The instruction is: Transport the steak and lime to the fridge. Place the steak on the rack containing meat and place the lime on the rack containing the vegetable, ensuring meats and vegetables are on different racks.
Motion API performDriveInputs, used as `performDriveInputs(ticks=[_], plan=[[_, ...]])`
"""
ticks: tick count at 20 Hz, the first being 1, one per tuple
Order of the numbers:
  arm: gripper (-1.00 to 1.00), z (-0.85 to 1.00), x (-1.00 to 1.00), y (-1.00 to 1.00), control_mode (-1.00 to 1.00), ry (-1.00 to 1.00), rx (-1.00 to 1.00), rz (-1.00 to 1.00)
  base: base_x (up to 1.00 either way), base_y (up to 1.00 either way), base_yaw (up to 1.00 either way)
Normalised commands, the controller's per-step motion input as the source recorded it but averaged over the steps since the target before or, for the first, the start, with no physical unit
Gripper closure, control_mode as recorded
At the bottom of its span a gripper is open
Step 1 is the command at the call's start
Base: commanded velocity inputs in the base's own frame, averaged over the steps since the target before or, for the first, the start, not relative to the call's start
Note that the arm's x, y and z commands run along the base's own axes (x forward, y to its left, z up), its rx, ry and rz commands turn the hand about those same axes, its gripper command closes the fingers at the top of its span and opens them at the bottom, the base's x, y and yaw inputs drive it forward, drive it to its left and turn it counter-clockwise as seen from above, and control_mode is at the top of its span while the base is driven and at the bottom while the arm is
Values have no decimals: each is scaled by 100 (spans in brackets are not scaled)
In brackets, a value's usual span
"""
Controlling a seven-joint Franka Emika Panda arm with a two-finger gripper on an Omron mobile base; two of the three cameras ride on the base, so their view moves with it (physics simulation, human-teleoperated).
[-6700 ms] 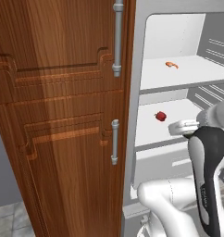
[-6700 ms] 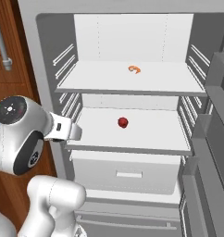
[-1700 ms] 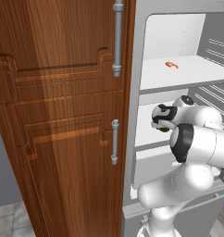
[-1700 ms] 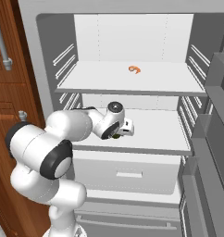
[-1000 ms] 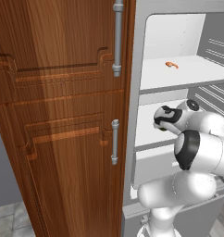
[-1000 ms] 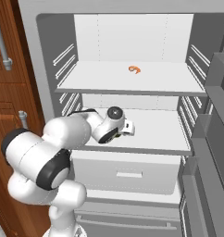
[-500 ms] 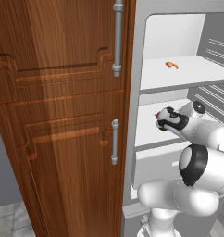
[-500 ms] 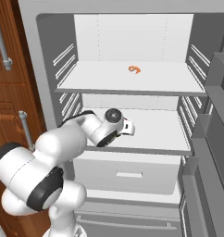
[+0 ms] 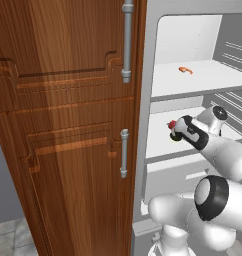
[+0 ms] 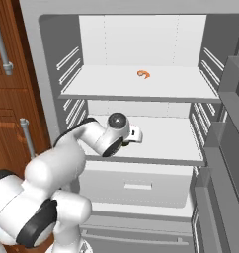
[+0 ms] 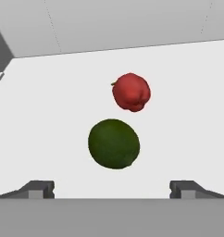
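lower fridge shelf [image 11: 188, 115] now holds the lime [image 11: 114, 143] (beside the vegetable [image 11: 131, 91]), jaws spread wide, backed off.

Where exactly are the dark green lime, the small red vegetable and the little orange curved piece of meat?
Dark green round lime [image 11: 114, 143]: hand view, centre of its skin.
Small red roundish vegetable [image 11: 131, 91]: hand view, middle of its red body.
Little orange curved meat piece [image 10: 143, 74]: right base view, middle of the curl.
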Motion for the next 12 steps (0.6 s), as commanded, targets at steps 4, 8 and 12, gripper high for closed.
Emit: performDriveInputs(ticks=[4, 8, 12], plan=[[-100, 40, -47, 0, -100, 0, 0, 0, 0, 0, 0], [-100, 24, -62, 0, -100, 0, 0, 0, 0, 0, 0], [-100, 27, -60, 0, -100, -1, 0, 0, 0, 0, 0]])
